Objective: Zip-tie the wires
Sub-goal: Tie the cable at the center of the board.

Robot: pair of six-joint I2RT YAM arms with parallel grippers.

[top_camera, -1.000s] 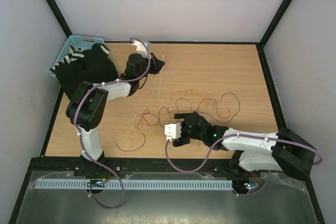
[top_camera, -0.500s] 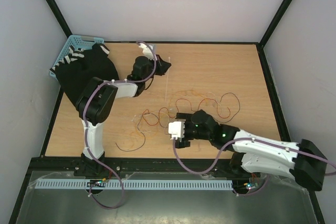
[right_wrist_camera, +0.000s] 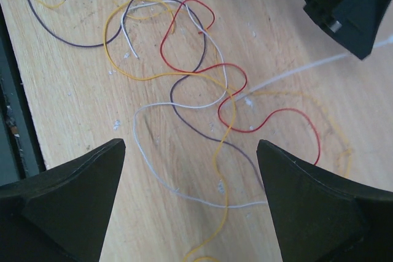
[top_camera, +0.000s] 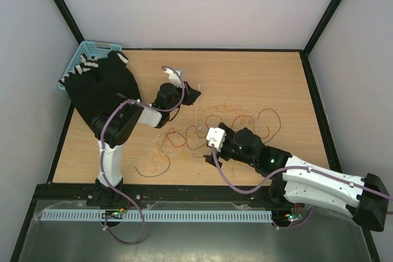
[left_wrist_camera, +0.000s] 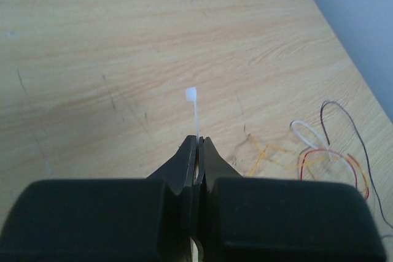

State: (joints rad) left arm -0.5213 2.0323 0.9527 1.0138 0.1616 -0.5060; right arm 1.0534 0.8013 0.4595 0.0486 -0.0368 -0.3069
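The wires (top_camera: 212,126) lie as a loose tangle of red, dark, orange-yellow and white strands on the wooden table. They fill the right wrist view (right_wrist_camera: 202,84) and show at the right of the left wrist view (left_wrist_camera: 325,151). My left gripper (top_camera: 191,95) is shut on a thin white zip tie (top_camera: 198,107), just behind the tangle. The tie's square head (left_wrist_camera: 191,94) sticks out past the shut fingertips (left_wrist_camera: 198,140). My right gripper (top_camera: 209,143) is open and empty, hovering over the tangle's near side. Several strands run between its fingers (right_wrist_camera: 190,145). The tie's tail (right_wrist_camera: 295,73) reaches into the tangle.
A blue basket (top_camera: 86,50) stands at the back left with a black cloth (top_camera: 101,84) draped beside it. A separate dark strand (top_camera: 153,168) curls near the table's front edge. Black frame posts bound the table.
My right gripper has risen higher over the tangle. My left gripper has carried the zip tie right and toward the wires.
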